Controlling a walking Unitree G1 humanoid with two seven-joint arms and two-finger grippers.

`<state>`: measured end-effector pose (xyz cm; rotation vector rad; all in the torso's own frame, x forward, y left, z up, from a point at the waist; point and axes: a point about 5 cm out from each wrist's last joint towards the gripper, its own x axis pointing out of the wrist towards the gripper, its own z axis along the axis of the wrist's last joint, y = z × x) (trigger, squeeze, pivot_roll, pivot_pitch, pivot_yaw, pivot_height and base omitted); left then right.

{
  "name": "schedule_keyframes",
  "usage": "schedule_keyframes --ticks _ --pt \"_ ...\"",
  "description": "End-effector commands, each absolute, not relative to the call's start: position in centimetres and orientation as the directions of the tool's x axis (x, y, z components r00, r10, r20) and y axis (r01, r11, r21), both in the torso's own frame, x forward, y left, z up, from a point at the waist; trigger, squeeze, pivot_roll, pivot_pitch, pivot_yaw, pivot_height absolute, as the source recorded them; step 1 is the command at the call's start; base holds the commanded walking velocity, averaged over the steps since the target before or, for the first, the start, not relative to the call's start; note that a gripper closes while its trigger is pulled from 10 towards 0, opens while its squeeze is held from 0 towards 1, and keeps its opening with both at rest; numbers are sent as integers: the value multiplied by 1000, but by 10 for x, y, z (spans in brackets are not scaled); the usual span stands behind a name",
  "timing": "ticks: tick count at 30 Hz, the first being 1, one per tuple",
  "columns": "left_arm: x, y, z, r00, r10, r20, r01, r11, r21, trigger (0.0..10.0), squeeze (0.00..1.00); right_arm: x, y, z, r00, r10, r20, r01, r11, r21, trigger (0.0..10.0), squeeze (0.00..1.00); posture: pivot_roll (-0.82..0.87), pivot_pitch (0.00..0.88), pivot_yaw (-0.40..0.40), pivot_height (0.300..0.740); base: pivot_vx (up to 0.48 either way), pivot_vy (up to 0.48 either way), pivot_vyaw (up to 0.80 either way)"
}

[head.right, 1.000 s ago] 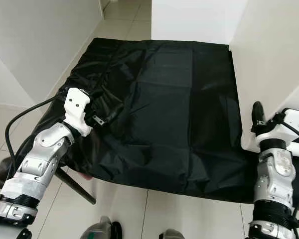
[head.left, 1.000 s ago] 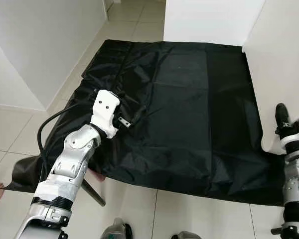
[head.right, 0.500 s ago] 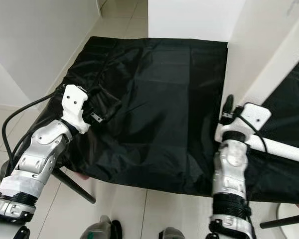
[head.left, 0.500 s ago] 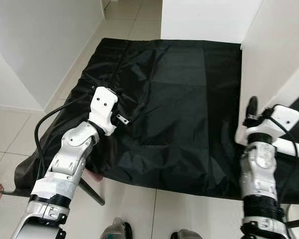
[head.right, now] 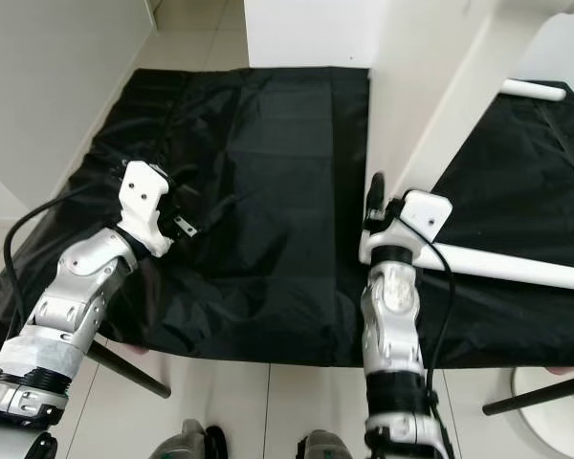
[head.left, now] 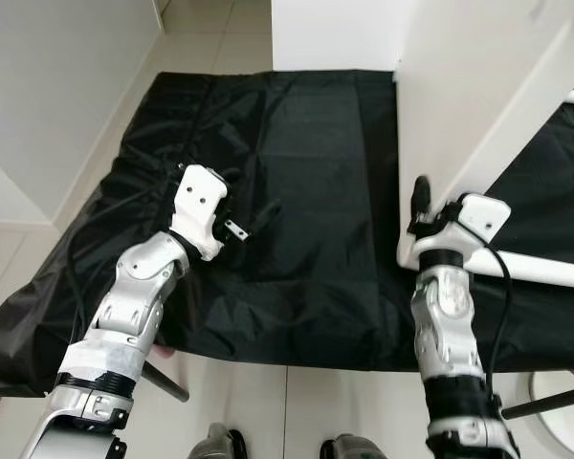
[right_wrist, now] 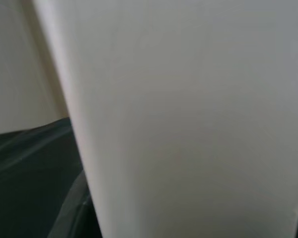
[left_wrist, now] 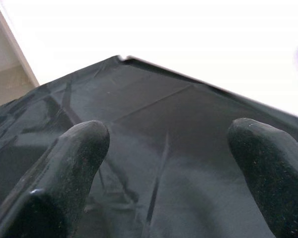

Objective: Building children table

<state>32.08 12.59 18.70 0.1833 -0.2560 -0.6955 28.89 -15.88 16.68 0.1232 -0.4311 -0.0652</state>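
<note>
A tall white table panel (head.left: 459,105) stands on edge on the black cloth (head.left: 306,143) spread over a table top. My right gripper (head.left: 423,203) is at the panel's lower near corner, shut on its edge, with one black finger (head.left: 420,191) lying up the panel's left face. In the right wrist view the panel (right_wrist: 188,114) is very close. A white bar (head.left: 540,272) runs right from that corner across the cloth. My left gripper (head.left: 252,222) hovers open over the cloth's left part, with both fingertips (left_wrist: 79,153) apart and nothing between them.
A white wall (head.left: 38,86) borders the cloth on the left and a white block (head.left: 330,33) stands behind it. A second white bar end (head.right: 531,91) shows at the far right. A dark rod (head.left: 545,402) and a round white piece (head.left: 564,426) lie near right.
The view has swung right. My right gripper, with the panel's corner, has come left and inward over the cloth. The left gripper holds its place, still open.
</note>
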Motion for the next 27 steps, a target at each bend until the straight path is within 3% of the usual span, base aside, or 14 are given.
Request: schedule_keyframes --ticks 1,7,11,25,26,27 --pt "320 127 189 740 -647 183 600 758 256 10000 0 282 -122 188 856 96 509 -166 982 94 10000 0 104 73 49 740 0 0 0" --pt "321 127 189 739 -647 185 600 758 255 10000 0 278 -114 190 848 117 517 -185 979 81 10000 0 99 74 51 740 0 0 0" --pt "323 128 190 741 -644 189 598 762 251 10000 0 283 -76 195 829 155 538 -253 961 114 10000 0 93 72 50 740 0 0 0" --pt "326 133 192 754 -627 195 579 775 251 10000 0 305 -37 200 897 88 433 -158 979 127 10000 0 108 70 35 740 0 0 0" --pt "326 133 192 757 -623 197 575 779 250 10000 0 303 -33 199 897 97 431 -166 978 127 10000 122 108 71 31 740 0 0 0" --pt "326 134 192 759 -620 199 573 781 249 10000 0 301 -31 199 896 104 433 -174 976 127 10000 122 108 71 31 740 0 0 0"
